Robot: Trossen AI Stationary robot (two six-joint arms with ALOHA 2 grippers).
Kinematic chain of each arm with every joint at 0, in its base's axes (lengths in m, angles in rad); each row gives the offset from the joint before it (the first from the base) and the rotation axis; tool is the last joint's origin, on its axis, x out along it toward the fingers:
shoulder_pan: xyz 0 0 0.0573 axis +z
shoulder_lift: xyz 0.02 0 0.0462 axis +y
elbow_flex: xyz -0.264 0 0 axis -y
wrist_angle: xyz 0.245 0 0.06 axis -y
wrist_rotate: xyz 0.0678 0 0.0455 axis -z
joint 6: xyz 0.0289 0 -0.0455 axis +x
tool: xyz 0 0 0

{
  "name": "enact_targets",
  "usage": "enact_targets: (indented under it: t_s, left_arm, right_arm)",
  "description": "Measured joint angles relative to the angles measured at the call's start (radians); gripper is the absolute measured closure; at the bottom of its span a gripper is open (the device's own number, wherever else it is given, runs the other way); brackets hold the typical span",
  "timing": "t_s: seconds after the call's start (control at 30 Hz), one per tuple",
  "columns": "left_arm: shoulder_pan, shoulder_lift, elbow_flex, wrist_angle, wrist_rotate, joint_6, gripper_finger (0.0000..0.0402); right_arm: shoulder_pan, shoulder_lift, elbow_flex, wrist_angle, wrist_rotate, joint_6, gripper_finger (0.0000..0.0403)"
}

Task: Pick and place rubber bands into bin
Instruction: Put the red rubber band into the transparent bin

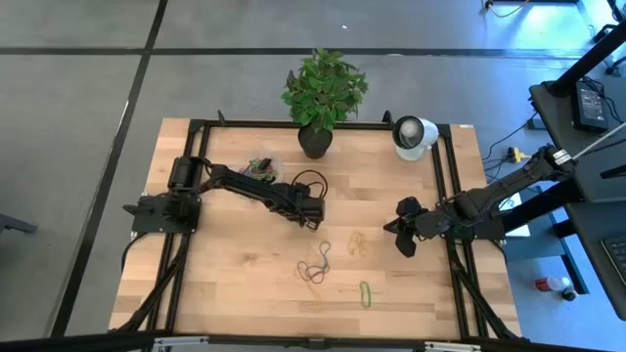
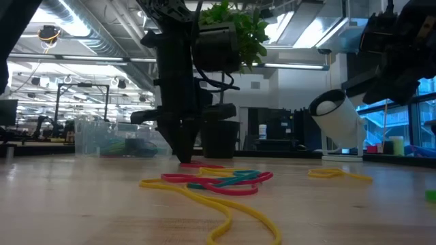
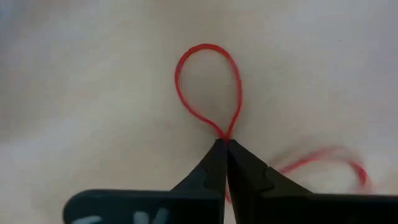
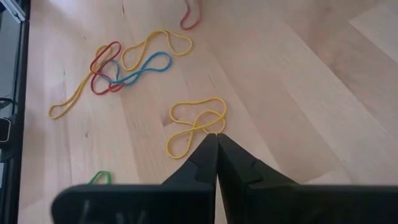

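In the left wrist view my left gripper (image 3: 222,142) is shut on a thin red rubber band (image 3: 208,87). It stands near the table's middle (image 1: 313,223), pointing steeply down, fingertips at the wood (image 2: 184,160). A tangle of red, yellow and blue bands (image 1: 315,266) lies just nearer. The clear bin (image 1: 262,168), with several bands inside, stands on the table behind the left arm. My right gripper (image 1: 404,244) hangs shut above the table's right part; a yellow band (image 4: 196,124) lies on the wood beyond its tips. My left gripper pinches the red band between its two fingertips where the strands cross (image 3: 224,135). The fingers come from above, slanting down. One loop (image 3: 186,106) lies flat on the wood beyond the tips; another part (image 3: 323,160) trails off beside one finger.
A black plant pot (image 1: 315,139) and a white lamp stand at the table's far edge. A green band (image 1: 365,291) lies alone toward the near edge. Bare wood stretches across the table's left and near-left parts.
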Motion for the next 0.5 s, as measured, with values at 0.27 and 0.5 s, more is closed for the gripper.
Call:
enact_targets:
  t_s: [0.27, 0.5]
  left_arm:
    - [-0.025, -0.241, 0.0, -0.008, -0.131, 0.112, 0.04]
    - [-0.011, -0.411, 0.003, -0.019, -0.202, 0.248, 0.04]
  right_arm:
    - [0.0, 0.0, 0.0, 0.016, 0.012, 0.004, 0.0391]
    - [0.0, 0.0, 0.0, 0.078, 0.02, 0.003, 0.0391]
